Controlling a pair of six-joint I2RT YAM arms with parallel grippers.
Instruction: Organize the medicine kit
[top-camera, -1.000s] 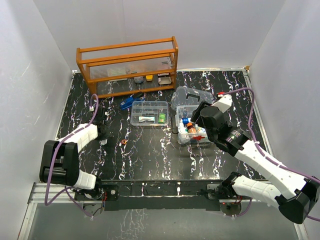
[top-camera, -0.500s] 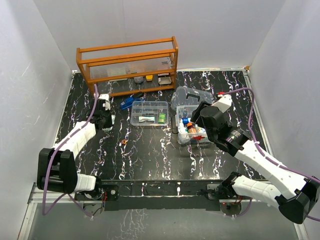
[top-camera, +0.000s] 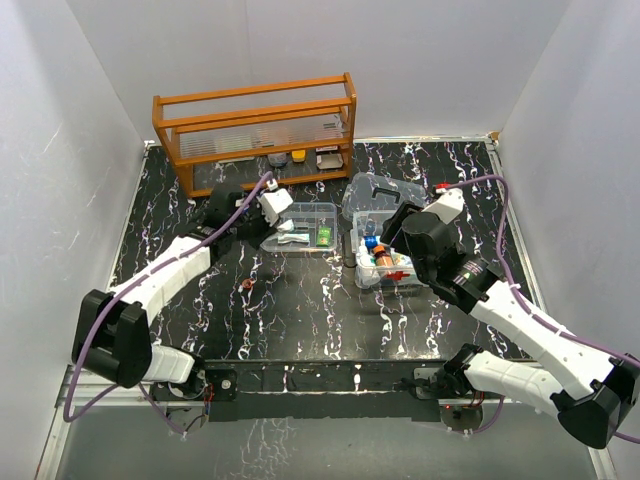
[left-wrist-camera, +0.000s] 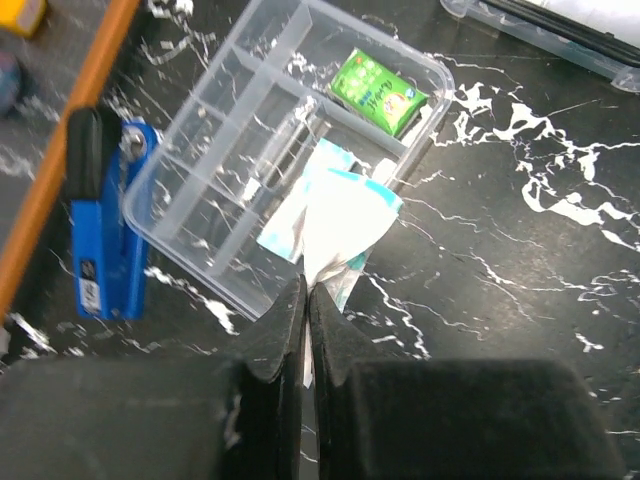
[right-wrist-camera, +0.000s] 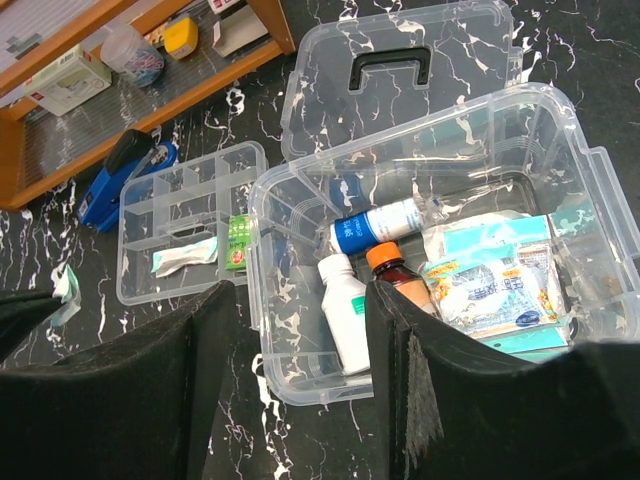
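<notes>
Over the near edge of the divided tray, my left tool is pinched closed on a white-and-teal sachet, which hangs limp from the tips above the tray's front compartments. A green packet already lies in one corner cell. The tray sits on the bench just left of the clear box, which is open and holds bottles and a wrapped pack. Its lid lies flat behind it. My right tool hovers over the box's near side, its jaws partway apart and holding nothing.

I judge the step in hand to be filing this sachet into the tray. Next I would lower it, turn it to run along a free cell, and only then let go, since a floppy packet could drape over a divider.
</notes>
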